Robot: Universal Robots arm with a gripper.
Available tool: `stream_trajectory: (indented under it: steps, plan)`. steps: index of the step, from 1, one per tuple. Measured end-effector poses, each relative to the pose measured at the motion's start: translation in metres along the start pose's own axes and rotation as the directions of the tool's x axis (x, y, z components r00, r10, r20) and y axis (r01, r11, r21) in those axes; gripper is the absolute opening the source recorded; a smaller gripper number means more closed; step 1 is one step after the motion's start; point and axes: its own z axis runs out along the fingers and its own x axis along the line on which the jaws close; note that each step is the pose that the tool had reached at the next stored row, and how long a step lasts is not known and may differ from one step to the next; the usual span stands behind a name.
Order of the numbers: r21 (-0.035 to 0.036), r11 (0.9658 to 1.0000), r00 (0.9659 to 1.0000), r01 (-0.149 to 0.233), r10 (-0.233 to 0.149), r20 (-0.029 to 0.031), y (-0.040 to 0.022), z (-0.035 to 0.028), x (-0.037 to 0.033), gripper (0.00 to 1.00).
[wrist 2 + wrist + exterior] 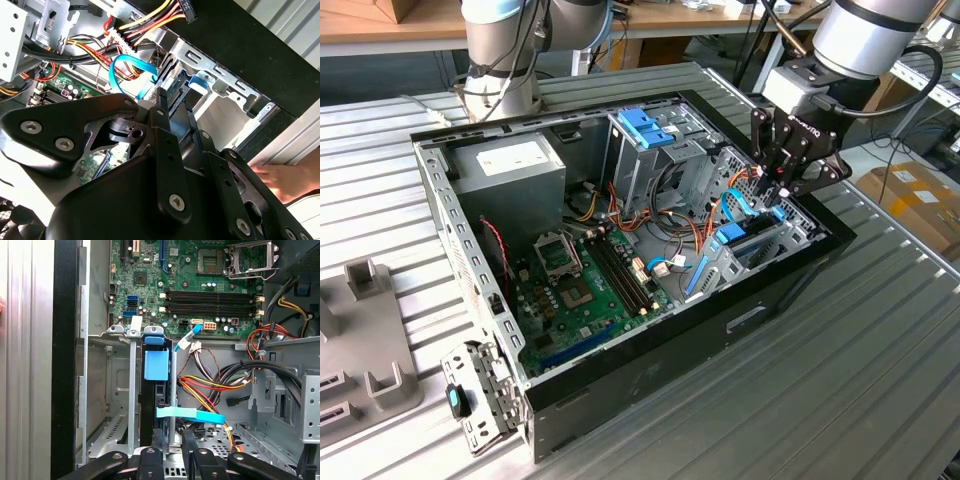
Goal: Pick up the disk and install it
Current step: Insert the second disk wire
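Observation:
The disk [156,390] stands on edge in the metal drive cage [115,390] at the front corner of the open computer case [650,350]; its light blue rail [732,236] shows. My gripper [778,195] hangs right over that cage at the exterior view's right. In both wrist views the black fingers [150,460] sit close together on either side of the disk's near end [172,95], part open. The disk's lower part is hidden inside the cage.
A light blue flat cable [192,414] crosses beside the disk, among red, yellow and black wire bundles [210,387]. The motherboard [580,290], power supply [510,170] and a blue bracket [645,125] fill the case. A person's hand [282,180] rests outside the case wall.

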Motion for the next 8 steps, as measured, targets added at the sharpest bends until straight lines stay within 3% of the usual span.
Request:
stream_trajectory:
  steps: [8]
  plan:
    - [0.0,1.0,1.0,0.0,0.0,-0.0001,-0.0001,-0.0077,0.0,0.3]
